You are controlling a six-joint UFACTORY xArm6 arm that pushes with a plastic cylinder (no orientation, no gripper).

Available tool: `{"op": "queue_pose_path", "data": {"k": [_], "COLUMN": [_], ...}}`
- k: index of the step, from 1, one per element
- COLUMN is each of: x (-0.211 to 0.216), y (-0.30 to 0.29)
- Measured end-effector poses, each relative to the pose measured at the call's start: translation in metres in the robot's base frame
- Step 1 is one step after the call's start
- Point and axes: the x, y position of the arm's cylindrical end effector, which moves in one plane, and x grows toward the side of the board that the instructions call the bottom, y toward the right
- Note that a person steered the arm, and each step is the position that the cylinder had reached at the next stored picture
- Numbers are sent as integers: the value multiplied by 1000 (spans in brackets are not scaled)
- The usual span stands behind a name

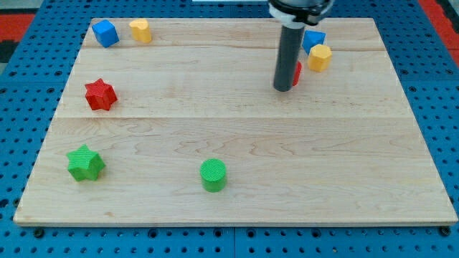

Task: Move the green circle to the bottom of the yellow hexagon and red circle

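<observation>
On the wooden surface [237,143] sit eight blocks: two blue, two yellow, two green, two red. The green circle [213,175] lies at six o'clock, well apart from my tip [282,89], which hides a red block [297,73] beside the yellow hexagon [320,57] at one o'clock. No human hand shows.

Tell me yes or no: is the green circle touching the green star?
No: the green circle stands apart from the green star, with bare wooden board between them.

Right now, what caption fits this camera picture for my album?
My tip hides most of the red circle beside the yellow hexagon; green circle waits lower down.
</observation>
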Motion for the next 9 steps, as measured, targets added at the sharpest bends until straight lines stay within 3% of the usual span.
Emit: {"op": "queue_pose_path", "data": {"k": [1, 3, 4, 7, 8, 9], "x": [-7, -50, -10, 219, 216, 186], "y": [-9, 26, 16, -36, -107, -127]}}
